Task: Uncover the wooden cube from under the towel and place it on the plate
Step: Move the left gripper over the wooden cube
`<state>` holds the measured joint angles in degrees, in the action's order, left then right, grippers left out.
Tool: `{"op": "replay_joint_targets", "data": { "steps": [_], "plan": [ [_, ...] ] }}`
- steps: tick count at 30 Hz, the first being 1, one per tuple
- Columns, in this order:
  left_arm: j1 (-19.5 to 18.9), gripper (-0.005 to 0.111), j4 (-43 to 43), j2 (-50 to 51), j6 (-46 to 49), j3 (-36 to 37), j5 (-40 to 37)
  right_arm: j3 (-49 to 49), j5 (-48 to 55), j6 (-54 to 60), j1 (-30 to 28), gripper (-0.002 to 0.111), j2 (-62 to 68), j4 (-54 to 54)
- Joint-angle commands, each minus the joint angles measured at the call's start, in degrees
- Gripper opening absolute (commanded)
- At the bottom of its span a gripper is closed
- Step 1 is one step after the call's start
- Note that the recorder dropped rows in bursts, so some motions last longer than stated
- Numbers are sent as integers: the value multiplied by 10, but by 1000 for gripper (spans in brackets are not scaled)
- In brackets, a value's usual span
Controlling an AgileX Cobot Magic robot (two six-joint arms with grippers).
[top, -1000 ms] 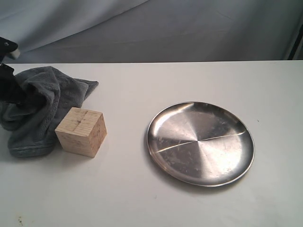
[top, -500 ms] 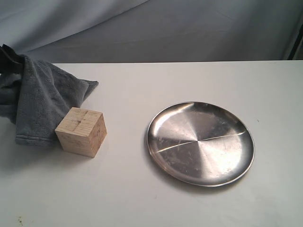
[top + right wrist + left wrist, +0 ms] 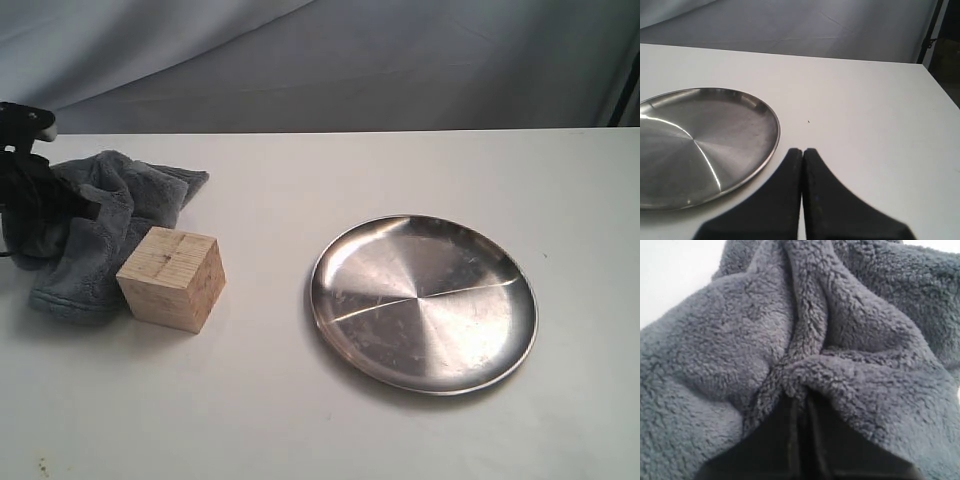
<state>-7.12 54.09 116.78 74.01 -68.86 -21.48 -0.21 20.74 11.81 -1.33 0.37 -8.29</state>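
Note:
The wooden cube stands uncovered on the white table, left of the steel plate, with a clear gap between them. Behind and left of the cube, the dark grey towel lies bunched on the table, touching the cube's far side. My left gripper is at the table's left edge, shut on a fold of the towel; its tips are buried in the plush. My right gripper is shut and holds nothing, hovering over bare table just off the plate's rim. It is out of the exterior view.
A grey cloth backdrop hangs behind the table's far edge. White tabletop stretches in front of the cube and plate and to the plate's right.
Half a second ago the towel hung lifted from my left gripper. It has now dropped lower and lies crumpled on the table beside the cube. Cube and plate have not moved.

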Motion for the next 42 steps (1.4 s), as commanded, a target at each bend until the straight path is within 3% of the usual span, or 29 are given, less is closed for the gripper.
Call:
{"op": "replay_joint_targets", "data": {
  "steps": [1,5,9,15,17,20,24,26,38,42],
  "plan": [
    [40,1,85,33,93,-2,-30,2,-6,0,2,0,-4,1],
    [94,1,106,47,143,-2,-29,2,-6,0,2,0,-4,1],
    [119,1,106,47,153,-6,-32,2,-6,0,2,0,-4,1],
    [121,1,113,45,145,-8,-5,2,-6,0,2,0,-4,1],
    [113,7,113,45,144,-8,-5,2,-6,0,2,0,-4,1],
    [106,25,113,41,129,-8,1,2,-6,0,2,0,-4,1],
    [105,69,113,22,106,-8,-4,2,-6,0,2,0,-4,1],
    [105,83,113,4,103,-8,-15,2,-6,0,2,0,-4,1],
    [105,80,-19,-103,49,-8,-70,2,-6,0,2,0,-4,1],
    [105,80,-125,-103,-53,-8,-60,2,-6,0,2,0,-4,1]
  ]
}}
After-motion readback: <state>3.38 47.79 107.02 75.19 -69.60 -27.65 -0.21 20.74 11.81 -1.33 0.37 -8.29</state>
